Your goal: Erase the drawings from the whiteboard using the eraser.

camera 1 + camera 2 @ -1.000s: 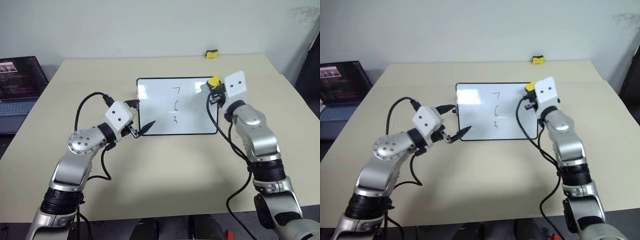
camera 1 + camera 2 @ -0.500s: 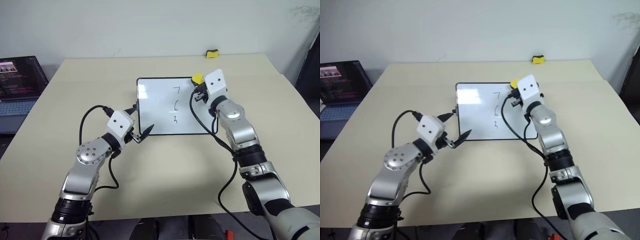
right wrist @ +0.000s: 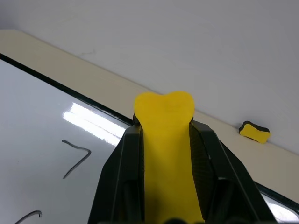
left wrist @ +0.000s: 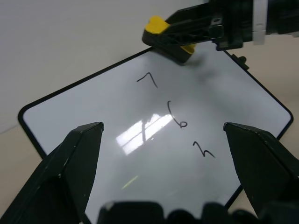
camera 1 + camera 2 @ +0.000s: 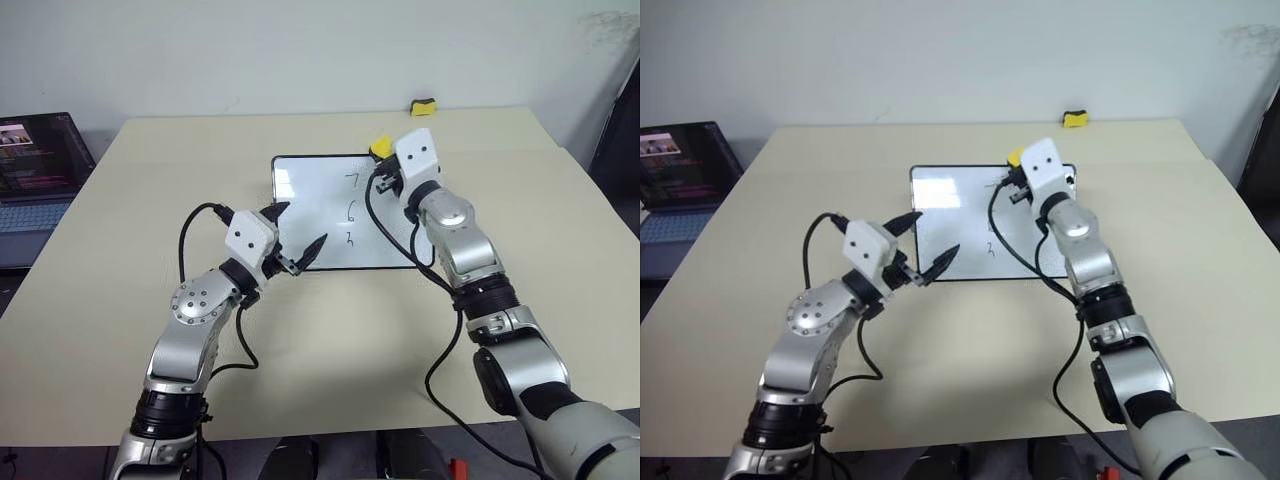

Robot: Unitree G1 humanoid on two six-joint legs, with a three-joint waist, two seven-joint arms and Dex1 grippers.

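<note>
Hiding eraser [image 3: 166, 154] underside — right end effector [image 5: 385, 160], clamped

Your right gripper [image 5: 383, 168] reaches forward with its arm extended, fingers clamped tight (something yellow between them). Your left gripper [image 5: 297, 237] hangs lower, elbow bent, its two black fingers spread wide.

Bright, even room light; soft glare patches on the whiteboard [image 4: 145, 128].
</note>
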